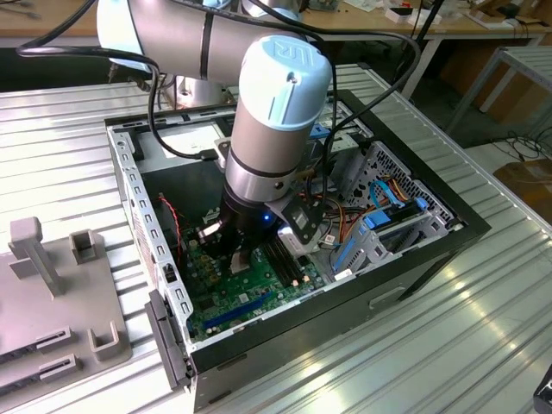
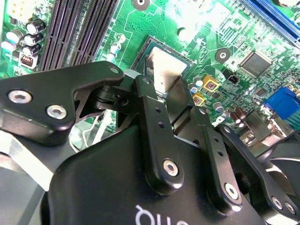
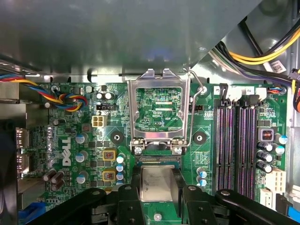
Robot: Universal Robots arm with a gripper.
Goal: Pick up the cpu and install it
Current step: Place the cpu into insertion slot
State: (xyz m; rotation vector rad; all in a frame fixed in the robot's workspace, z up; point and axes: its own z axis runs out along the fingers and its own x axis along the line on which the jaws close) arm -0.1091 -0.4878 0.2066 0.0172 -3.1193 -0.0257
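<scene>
At the exterior view's left, a grey holder (image 1: 52,293) sits on the slatted table (image 1: 60,129), well apart from the work. Beside it lies the open computer case (image 1: 138,207). The arm (image 1: 267,112) reaches down into the case and holds the gripper (image 1: 235,254) low over the middle of the green motherboard (image 1: 250,297). A drive cage (image 1: 388,224) fills the case's corner at the exterior view's right.

In the first wrist view, the black fingers (image 3: 129,199) press against two opposite edges of the cpu (image 3: 159,183) with no gap showing, so the tool looks to be pinching it. The cpu hangs over the socket (image 3: 159,159), just beside the hinge bar of the raised metal lid (image 3: 159,135). The memory slots (image 3: 239,145) run along the board well off to one side. In the second wrist view, the cpu (image 2: 165,70) sits within the socket's dark border. I cannot tell whether it has touched down.

This looks like the seating step, and it should be done gently:
- Keep the cpu level, with its edges square to the socket's edges, and move it straight down with no sideways slide, since socket contacts would likely bend under a scrape.
- A tilted corner could catch on the socket rim.
- Keep the fingers off the raised lid.
- Use a light grip, because hard pinching could cock the cpu.
</scene>
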